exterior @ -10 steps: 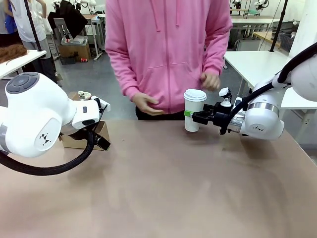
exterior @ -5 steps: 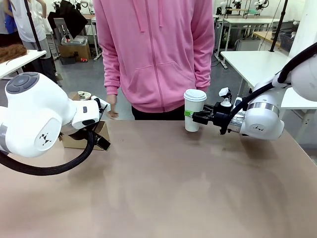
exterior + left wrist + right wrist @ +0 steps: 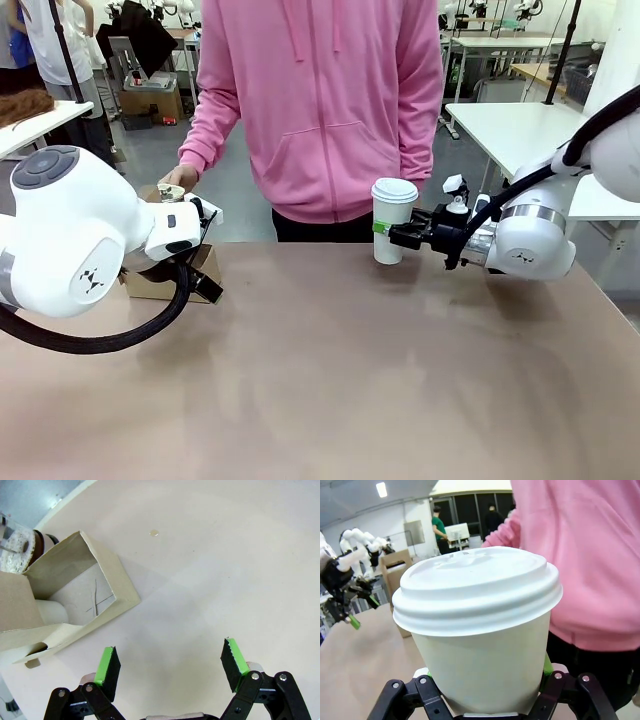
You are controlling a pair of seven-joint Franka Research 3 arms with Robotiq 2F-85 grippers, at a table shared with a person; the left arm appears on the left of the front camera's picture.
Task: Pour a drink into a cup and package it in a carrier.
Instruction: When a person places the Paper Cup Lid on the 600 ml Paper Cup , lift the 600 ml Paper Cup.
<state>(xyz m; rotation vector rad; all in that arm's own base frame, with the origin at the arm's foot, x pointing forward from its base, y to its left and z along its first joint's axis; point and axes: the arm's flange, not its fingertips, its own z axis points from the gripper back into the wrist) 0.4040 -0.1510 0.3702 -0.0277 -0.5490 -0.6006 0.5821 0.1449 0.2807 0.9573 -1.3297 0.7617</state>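
1. The right claw [image 3: 384, 231] is clenched on the cup [image 3: 391, 225], its green pads pressing the cup's sides just below the middle.
2. The cup is upright with its white dome lid [image 3: 394, 190] seated. It sits near the far edge of the worktop [image 3: 330, 380], right of centre. Whether its base touches the worktop cannot be told.
3. Just behind the cup is a person in a pink hooded top [image 3: 320, 100].
4. The left claw [image 3: 172, 665] is released, jaws wide apart and grasping nothing, above bare worktop.
5. The carrier [image 3: 117, 587], of brown cardboard, stands near the left claw, on the left side of the worktop and well apart from the cup.
6. Beyond the carrier stands a round metal-topped thing [image 3: 170, 192]. The person's hand [image 3: 180, 177] is right at it; whether it grips it cannot be told.
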